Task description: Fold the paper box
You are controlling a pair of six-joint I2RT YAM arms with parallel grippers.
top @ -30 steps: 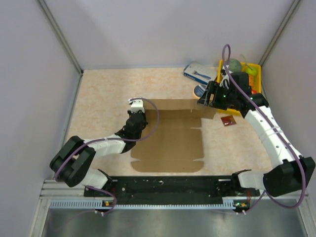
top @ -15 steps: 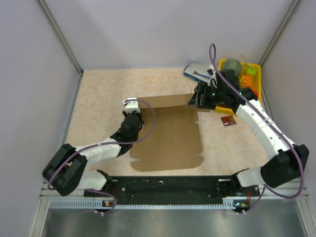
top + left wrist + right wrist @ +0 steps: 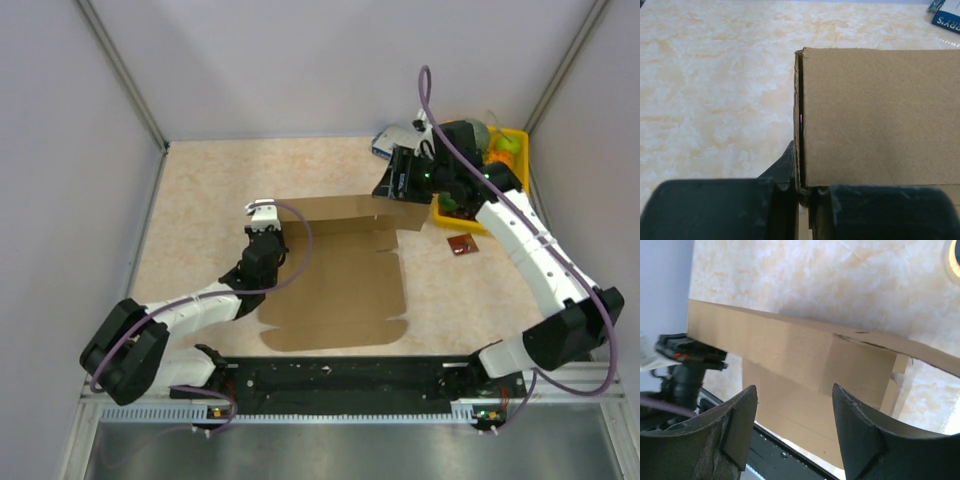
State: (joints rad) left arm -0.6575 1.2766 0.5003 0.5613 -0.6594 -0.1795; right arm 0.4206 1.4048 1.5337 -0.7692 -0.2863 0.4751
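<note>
Paper box (image 3: 335, 290) flat at mid-table (image 3: 220, 180), far panel upright.
Pinched at that panel's left end by the left gripper (image 3: 265, 225), fingers (image 3: 715, 210) clenched on the cardboard edge. Met at the far right corner by the right gripper (image 3: 392, 185), released, spread wide before the panel, grasping nothing. Farther right: yellow tray (image 3: 450, 218), blue-and-white carton (image 3: 392, 143).

i see a beige marbled table (image 3: 210, 190) with the paper box (image 3: 335, 295) lying mostly flat in the middle, its far flap raised. at the far right corner sit a yellow tray (image 3: 452, 219) and, just left, a blue-and-white carton (image 3: 386, 145). a small reddish card (image 3: 461, 246) lies near the box's right edge.
</note>
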